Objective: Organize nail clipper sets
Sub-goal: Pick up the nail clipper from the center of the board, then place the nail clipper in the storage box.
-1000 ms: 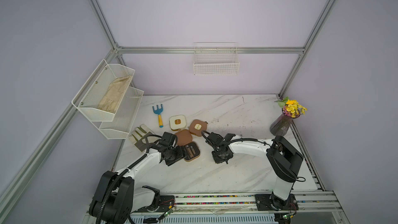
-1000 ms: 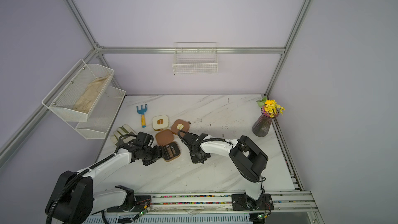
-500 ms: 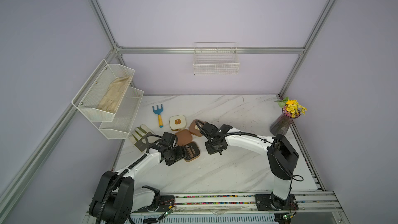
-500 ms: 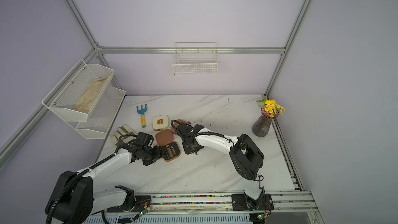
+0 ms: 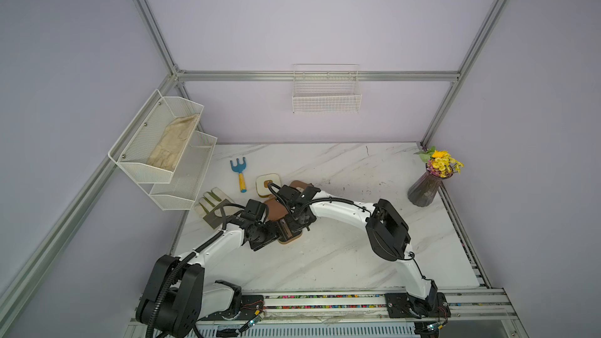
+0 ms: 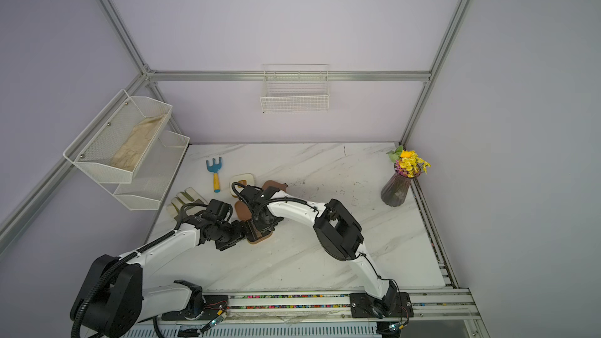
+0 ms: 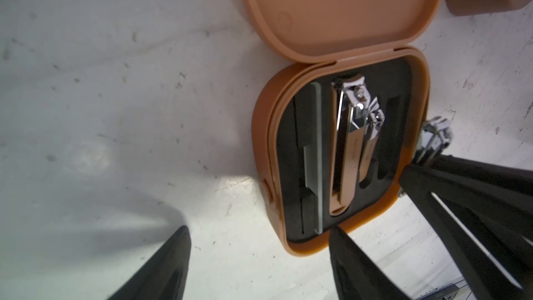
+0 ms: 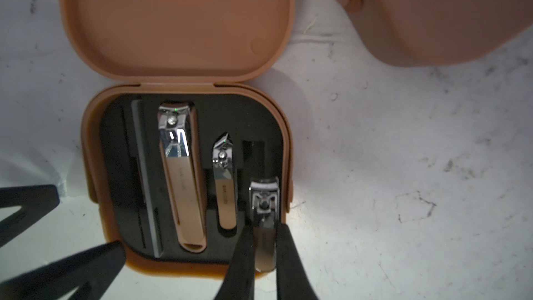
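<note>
The right fingers pinch a small clipper over the free slot of the open brown case; the left fingers stand apart at its near edge, gripping nothing. The step looks like seating that clipper, which calls for lowering it flat, then letting go. Beyond lie a shut brown case and a cream case.

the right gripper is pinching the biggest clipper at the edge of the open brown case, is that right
Not quite. The right wrist view shows the right gripper pinching the shortest clipper at the edge of the open brown case; the biggest clipper lies in its slot.
</note>
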You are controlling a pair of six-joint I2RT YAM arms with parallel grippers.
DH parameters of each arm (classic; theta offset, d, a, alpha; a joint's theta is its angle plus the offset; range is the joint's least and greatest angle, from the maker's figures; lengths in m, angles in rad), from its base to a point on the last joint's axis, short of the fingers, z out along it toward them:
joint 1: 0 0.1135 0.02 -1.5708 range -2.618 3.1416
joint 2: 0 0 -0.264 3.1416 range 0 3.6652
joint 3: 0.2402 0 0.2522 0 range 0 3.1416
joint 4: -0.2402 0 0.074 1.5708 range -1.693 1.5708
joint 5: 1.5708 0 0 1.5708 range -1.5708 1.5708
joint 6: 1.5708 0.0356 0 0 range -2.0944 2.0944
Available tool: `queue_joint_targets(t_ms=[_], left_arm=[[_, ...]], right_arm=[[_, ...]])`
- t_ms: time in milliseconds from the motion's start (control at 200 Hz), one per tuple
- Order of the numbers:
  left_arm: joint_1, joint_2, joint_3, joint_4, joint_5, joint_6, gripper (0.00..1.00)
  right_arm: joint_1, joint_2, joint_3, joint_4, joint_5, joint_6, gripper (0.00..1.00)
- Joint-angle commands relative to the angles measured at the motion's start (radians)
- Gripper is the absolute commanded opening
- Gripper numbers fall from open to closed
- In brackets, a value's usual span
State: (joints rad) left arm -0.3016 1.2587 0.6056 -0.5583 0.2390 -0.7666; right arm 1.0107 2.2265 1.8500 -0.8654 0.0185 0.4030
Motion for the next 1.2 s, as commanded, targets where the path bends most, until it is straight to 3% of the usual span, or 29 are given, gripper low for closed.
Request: queue_joint_targets(t_ms=[0, 685, 1195], left_arm=[[-0.005, 0.003, 0.036, 0.012, -0.001, -0.003, 0.75], [-0.004, 0.013, 0.031, 0.018, 0.000, -0.003, 0.74], [-0.004, 0.032, 0.036, 0.026, 0.004, -0.002, 0.73]], right_arm=[[0.004, 0.006, 0.037, -0.037, 0.004, -0.008, 0.09], [0.011, 0.082, 0.060, -0.030, -0.013, -0.001, 0.09], [0.034, 0.113, -0.015, -0.023, -0.037, 0.032, 0.09]])
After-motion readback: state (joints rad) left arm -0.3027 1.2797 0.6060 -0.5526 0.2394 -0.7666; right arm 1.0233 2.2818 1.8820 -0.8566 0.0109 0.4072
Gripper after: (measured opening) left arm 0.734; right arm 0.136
